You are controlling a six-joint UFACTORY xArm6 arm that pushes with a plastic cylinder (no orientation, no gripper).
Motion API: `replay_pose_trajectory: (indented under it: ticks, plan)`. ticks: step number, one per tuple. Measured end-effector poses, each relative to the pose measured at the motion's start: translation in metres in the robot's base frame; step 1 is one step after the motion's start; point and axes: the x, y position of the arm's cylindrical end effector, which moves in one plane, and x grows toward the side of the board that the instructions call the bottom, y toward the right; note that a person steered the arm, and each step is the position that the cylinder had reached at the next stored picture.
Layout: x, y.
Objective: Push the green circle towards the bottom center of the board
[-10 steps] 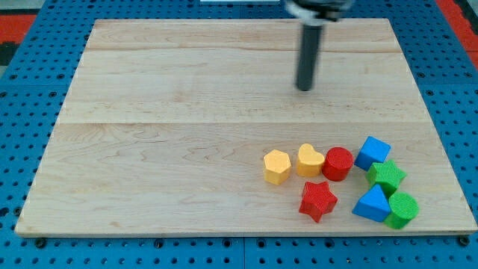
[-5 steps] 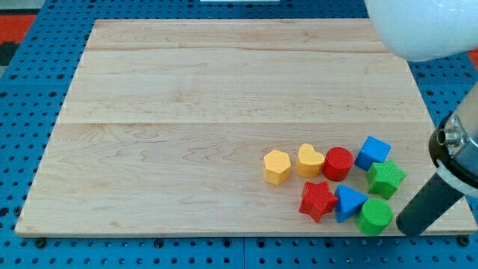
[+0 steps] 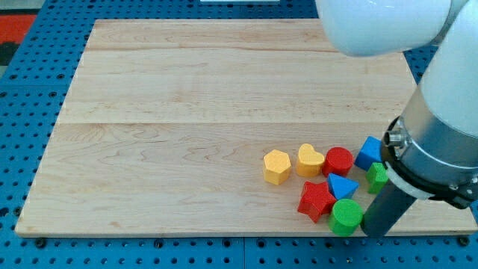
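The green circle [image 3: 346,216] lies near the board's bottom edge, right of centre. My tip [image 3: 371,232] is right beside it on its right, touching or nearly so. Left of the circle is a red star [image 3: 317,200]. Above it is a blue triangle [image 3: 341,186]. The arm's large white body covers the view's right side.
A yellow hexagon [image 3: 277,166], a yellow heart [image 3: 309,159] and a red cylinder [image 3: 337,161] form a row above the star. A blue cube [image 3: 370,152] and a green block [image 3: 377,177] are partly hidden behind the arm. The wooden board [image 3: 164,149] ends just below the circle.
My tip swung from the board's top to the bottom right, then pushed left. The green circle and blue triangle slid left along the bottom edge, the triangle ending above the circle.
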Motion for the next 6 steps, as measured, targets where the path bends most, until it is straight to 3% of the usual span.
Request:
replay_pose_trajectory:
  ticks: [2,3,4,6]
  plan:
    - [-0.014,-0.002]
    - [0.0,0.031]
    - [0.0,0.024]
    - [-0.001,-0.062]
